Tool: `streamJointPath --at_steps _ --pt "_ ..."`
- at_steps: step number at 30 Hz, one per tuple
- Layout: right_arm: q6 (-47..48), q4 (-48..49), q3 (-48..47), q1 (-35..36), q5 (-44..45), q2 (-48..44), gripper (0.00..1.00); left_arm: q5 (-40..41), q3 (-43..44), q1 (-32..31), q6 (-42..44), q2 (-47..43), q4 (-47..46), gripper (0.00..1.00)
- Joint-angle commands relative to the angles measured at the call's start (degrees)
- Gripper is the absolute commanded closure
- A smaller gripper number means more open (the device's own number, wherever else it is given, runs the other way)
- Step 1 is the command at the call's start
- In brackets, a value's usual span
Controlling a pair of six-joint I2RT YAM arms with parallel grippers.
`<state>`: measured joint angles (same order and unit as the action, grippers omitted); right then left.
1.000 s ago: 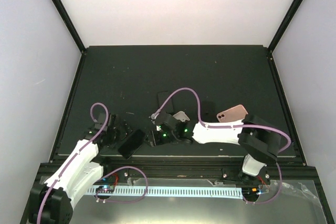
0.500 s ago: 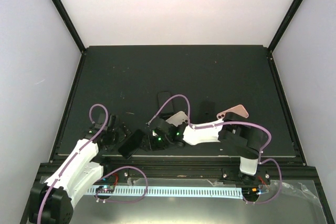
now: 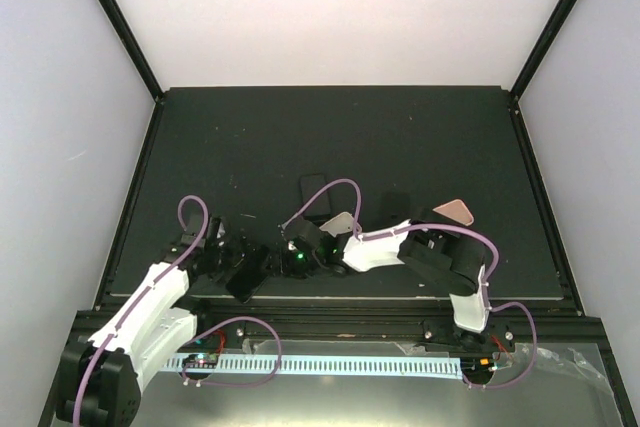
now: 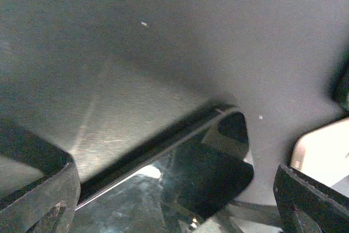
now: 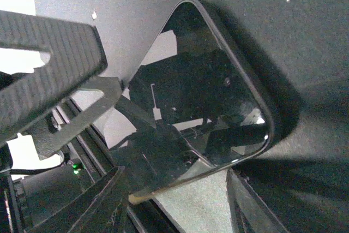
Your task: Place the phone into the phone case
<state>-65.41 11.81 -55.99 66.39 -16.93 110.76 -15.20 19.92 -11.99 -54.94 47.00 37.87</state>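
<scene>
The black phone [image 3: 250, 274] lies slanted at the table's near edge. Its glossy screen shows in the left wrist view [image 4: 185, 184] and the right wrist view [image 5: 202, 102]. My left gripper [image 3: 232, 257] is open, and its fingers stand wide on either side of one end of the phone [image 4: 174, 200]. My right gripper [image 3: 283, 262] reaches in from the right. It is open, with its fingers [image 5: 103, 200] flanking the phone's other end. The pink phone case [image 3: 455, 212] lies on the mat to the right, apart from both grippers.
Two small black objects [image 3: 313, 187] [image 3: 395, 203] lie on the dark mat [image 3: 330, 137] behind the right arm. The table's front rail [image 3: 330, 299] runs just below the phone. Purple cables loop over both arms.
My right arm has swung left from near the case until its gripper reached the phone. My left gripper has edged right onto the phone's other end. The phone has barely moved.
</scene>
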Motion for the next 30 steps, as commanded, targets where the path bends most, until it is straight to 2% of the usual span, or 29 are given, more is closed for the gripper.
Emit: streamJointPath --at_steps 1,10,18,21,24,30 --pt "-1.9 3.82 -0.07 -1.94 0.41 2.87 0.5 -8.75 -4.65 -0.14 -1.36 1.6 -2.46 0.01" --pt "3.74 3.06 -5.44 -5.31 2.03 5.18 0.53 -11.84 -4.68 -0.25 -3.68 4.7 -9.97 0.02" --pt "12.55 -5.77 -4.97 -7.1 3.7 0.72 0.52 -9.89 -2.81 -0.23 -2.65 6.1 -12.01 0.06" --pt "12.54 -7.02 -2.23 -7.13 5.28 -2.79 0.51 -4.38 -1.49 -0.25 0.44 5.99 -8.79 0.09" --pt "14.56 -9.59 -0.49 -7.31 8.95 -6.76 0.51 -2.25 0.23 -0.59 4.9 5.83 -6.05 0.1" --pt "18.46 -13.35 2.32 -7.65 14.58 -15.81 0.46 1.77 5.28 -3.75 13.37 4.08 -1.59 0.01"
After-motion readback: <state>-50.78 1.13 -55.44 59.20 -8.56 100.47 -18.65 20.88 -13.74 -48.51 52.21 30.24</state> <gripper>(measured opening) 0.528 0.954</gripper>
